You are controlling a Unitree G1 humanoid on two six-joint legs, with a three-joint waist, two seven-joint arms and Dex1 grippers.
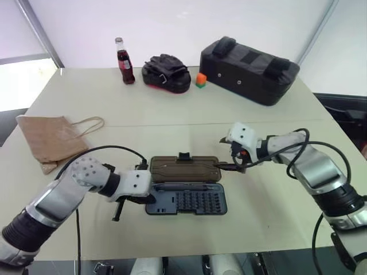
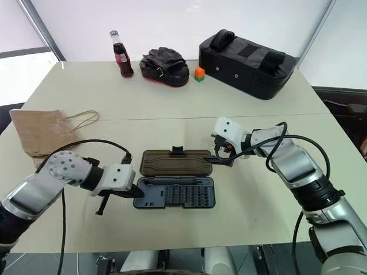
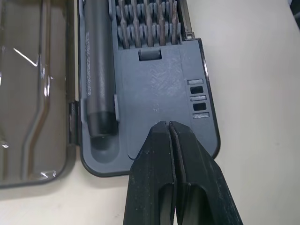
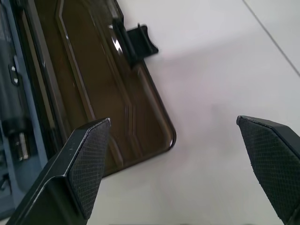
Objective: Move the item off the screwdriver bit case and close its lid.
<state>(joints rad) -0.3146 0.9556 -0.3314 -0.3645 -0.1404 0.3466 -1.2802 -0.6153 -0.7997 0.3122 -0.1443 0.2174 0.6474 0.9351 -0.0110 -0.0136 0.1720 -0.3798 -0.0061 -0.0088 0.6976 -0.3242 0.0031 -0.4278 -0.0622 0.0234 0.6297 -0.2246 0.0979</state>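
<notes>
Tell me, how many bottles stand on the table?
1. The bottle stands far back on the table, left of the black gloves; another could hide behind the black bag.

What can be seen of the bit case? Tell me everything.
The bit case lies open on the table. Its brown, see-through plastic lid lies flat behind the tray, with a black latch on its far edge. The dark grey tray holds rows of bits and a dark driver along the hinge side. The shut left gripper is at the tray's left end; the open right gripper is at the lid's right end.
</notes>
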